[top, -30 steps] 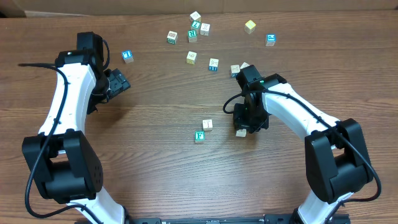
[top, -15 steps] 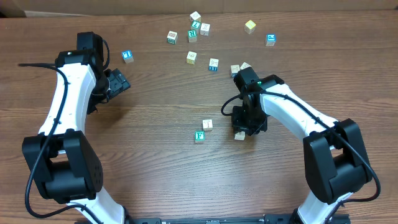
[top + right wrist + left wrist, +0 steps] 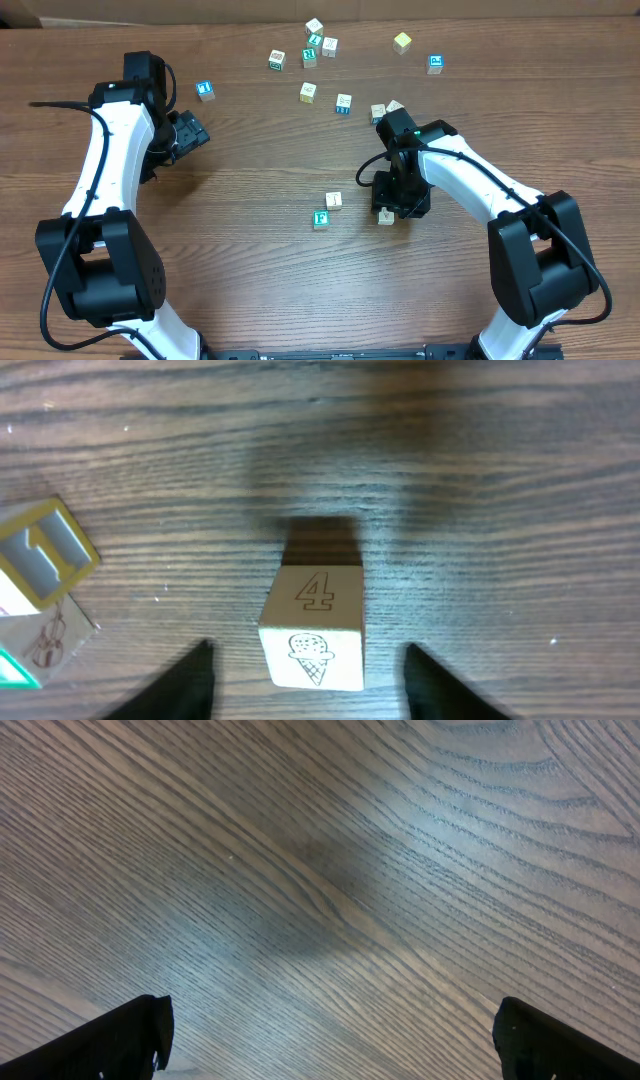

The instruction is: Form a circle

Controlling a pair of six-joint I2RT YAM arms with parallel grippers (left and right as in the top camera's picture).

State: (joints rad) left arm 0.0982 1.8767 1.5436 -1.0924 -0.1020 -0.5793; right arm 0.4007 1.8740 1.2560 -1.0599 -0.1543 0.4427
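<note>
Table [image 3: 260,280] of brown woodgrain, tiny wooden alphabet cubes [image 3: 308,92] nowhere near a ring yet.
Left gripper [image 3: 328,1020] gapes wide over bare wood; right gripper [image 3: 308,660] sits half-spread around a cream wooden cube marked 4 [image 3: 313,628], not touching it, mid-table near another cream cube [image 3: 334,201] and a green-faced cube [image 3: 321,219].

Left claw [image 3: 330,1035] spread wide, right claw [image 3: 312,678] aimed down, jaws parted

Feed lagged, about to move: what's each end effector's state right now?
Left end effector: open, empty.
Right end effector: open, straddling the 4 block, not gripping.
</note>
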